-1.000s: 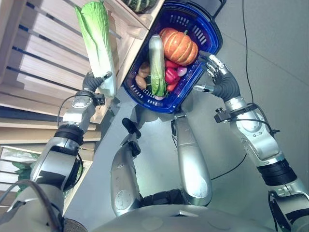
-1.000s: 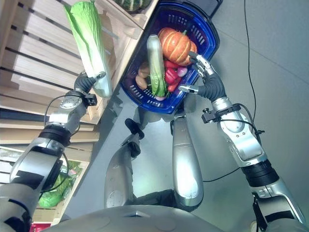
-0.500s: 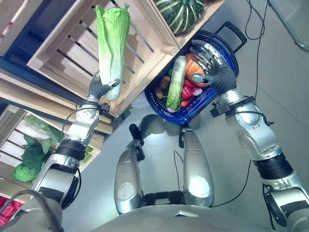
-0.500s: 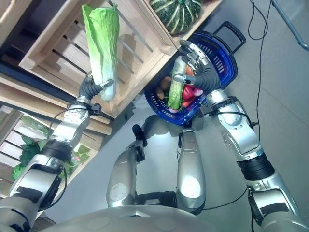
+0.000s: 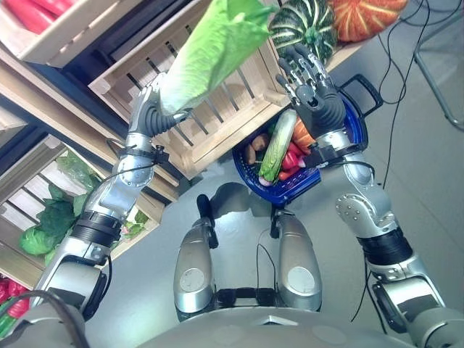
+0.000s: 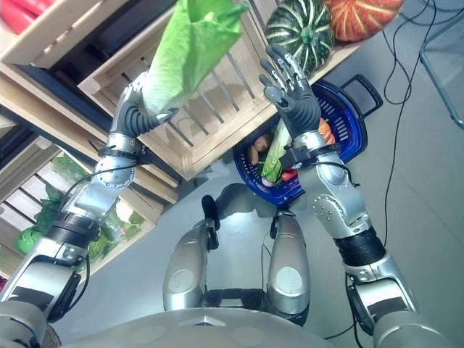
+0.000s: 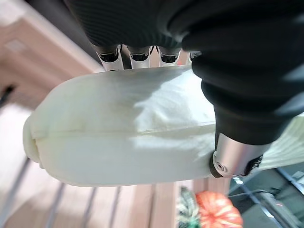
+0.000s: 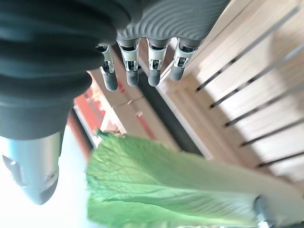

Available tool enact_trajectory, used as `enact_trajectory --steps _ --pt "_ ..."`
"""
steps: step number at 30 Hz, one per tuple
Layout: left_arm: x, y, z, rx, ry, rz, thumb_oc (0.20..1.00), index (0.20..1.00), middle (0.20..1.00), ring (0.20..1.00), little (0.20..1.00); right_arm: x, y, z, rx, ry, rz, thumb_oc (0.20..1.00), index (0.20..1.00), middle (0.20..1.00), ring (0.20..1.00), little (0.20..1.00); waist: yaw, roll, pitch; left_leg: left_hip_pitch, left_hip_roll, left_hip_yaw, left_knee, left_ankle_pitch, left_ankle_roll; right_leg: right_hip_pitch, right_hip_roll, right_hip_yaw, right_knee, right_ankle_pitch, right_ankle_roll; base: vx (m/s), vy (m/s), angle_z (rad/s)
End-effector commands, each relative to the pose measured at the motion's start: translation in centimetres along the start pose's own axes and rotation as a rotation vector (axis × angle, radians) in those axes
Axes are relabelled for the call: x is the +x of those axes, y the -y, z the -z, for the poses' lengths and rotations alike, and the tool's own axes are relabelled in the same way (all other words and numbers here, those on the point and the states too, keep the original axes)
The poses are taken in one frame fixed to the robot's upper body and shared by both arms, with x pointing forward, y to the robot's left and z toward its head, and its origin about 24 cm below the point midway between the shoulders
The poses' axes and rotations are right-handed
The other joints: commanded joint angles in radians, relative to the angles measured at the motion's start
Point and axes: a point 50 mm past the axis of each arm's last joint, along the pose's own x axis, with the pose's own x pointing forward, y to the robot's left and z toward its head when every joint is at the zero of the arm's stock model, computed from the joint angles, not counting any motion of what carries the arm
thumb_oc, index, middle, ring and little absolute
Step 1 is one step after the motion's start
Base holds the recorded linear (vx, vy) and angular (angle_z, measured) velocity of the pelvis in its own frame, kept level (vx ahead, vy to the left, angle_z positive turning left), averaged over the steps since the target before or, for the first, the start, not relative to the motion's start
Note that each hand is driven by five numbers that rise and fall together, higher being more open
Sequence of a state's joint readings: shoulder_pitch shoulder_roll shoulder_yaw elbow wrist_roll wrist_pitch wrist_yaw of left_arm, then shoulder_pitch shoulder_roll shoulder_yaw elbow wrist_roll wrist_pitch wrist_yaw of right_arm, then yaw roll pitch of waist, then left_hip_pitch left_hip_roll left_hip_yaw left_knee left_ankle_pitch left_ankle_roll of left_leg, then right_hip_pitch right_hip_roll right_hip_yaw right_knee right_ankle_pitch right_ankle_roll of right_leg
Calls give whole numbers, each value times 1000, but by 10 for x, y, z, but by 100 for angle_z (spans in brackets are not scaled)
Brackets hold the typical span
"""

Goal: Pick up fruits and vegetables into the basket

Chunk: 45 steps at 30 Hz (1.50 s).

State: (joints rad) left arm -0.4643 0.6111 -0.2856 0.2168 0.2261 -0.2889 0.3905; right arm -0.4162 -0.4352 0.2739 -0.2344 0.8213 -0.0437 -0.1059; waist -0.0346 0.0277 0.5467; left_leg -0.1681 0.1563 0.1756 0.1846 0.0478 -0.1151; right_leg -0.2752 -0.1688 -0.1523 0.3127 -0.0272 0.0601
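the left hand (image 5: 156, 116) is clamped on the pale stalk end of a cabbage (image 5: 210, 54), lifted beside the wooden crate (image 5: 217, 116), likely to pass it to the right hand, which waits above the basket with fingers spread.

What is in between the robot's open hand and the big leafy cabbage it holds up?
Nothing of its own: in the left eye view, between the right hand and the cabbage in the left hand shows just the slatted wooden crate behind.

No readable text, label or number shows.
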Motion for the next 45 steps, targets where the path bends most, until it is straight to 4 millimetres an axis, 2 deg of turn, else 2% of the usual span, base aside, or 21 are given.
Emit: enact_trajectory --steps 1,8,14,19,23,28,32,33,35,41,45 --pt "-8 7 -21 10 154 31 200 200 200 200 200 0 -20 2 186 66 -23 1000 1000 1000 1000 1000 8 -68 -171 -13 -50 11 86 -97 45 95 -45 -23 -90 16 42 71 -18 2" --pt "-11 22 -37 45 242 107 200 200 200 200 200 3 -23 11 273 35 14 1000 1000 1000 1000 1000 23 -77 -198 38 -53 8 67 -107 49 153 -48 -30 -120 22 54 87 -15 9" --pt "-13 35 -46 52 256 167 200 200 200 200 200 3 -18 22 331 20 148 1000 1000 1000 1000 1000 30 -79 -220 73 -56 8 48 -112 53 192 -52 -35 -145 30 66 67 -1 4" --pt "-14 46 -51 136 248 180 200 200 200 200 200 4 -13 29 306 -5 269 1000 1000 1000 1000 1000 31 -77 -230 91 -56 11 47 -120 57 209 -56 -36 -151 31 73 44 12 1" --pt "-13 54 -43 244 165 254 200 200 200 200 200 5 -9 30 214 -7 345 1000 1000 1000 1000 1000 29 -73 -230 98 -57 13 43 -122 59 215 -58 -35 -155 33 78 0 0 0" --pt "-12 59 -41 366 141 328 200 200 200 200 200 11 -13 25 128 -1 315 1000 1000 1000 1000 1000 29 -64 -227 102 -60 13 35 -119 61 218 -60 -36 -161 36 82 -8 19 0" --pt "-9 65 -45 494 162 445 200 200 200 200 200 21 -28 23 75 -34 154 1000 1000 1000 1000 1000 30 -53 -222 103 -62 9 27 -114 59 223 -63 -37 -167 37 85 -7 17 0" --pt "-9 65 -46 501 167 459 200 200 200 200 200 22 -30 23 69 -42 133 765 765 765 765 765 31 -52 -221 102 -62 8 27 -114 58 223 -63 -38 -167 37 85 0 0 0" --pt "-9 67 -48 527 178 501 200 200 200 200 200 24 -33 23 50 -61 101 200 200 200 200 200 34 -50 -219 102 -62 5 25 -112 57 223 -65 -42 -167 36 86 -12 -2 4" --pt "-12 71 -48 587 179 629 200 200 200 200 200 27 -42 22 31 -84 -5 200 200 200 200 200 38 -49 -217 100 -59 1 27 -113 53 224 -65 -48 -165 32 90 -10 -8 7" --pt "-13 73 -50 582 190 633 200 200 200 200 200 28 -50 22 108 -96 -78 200 200 200 200 200 39 -51 -212 97 -54 -1 34 -115 49 224 -67 -50 -162 30 93 -1 -3 1"
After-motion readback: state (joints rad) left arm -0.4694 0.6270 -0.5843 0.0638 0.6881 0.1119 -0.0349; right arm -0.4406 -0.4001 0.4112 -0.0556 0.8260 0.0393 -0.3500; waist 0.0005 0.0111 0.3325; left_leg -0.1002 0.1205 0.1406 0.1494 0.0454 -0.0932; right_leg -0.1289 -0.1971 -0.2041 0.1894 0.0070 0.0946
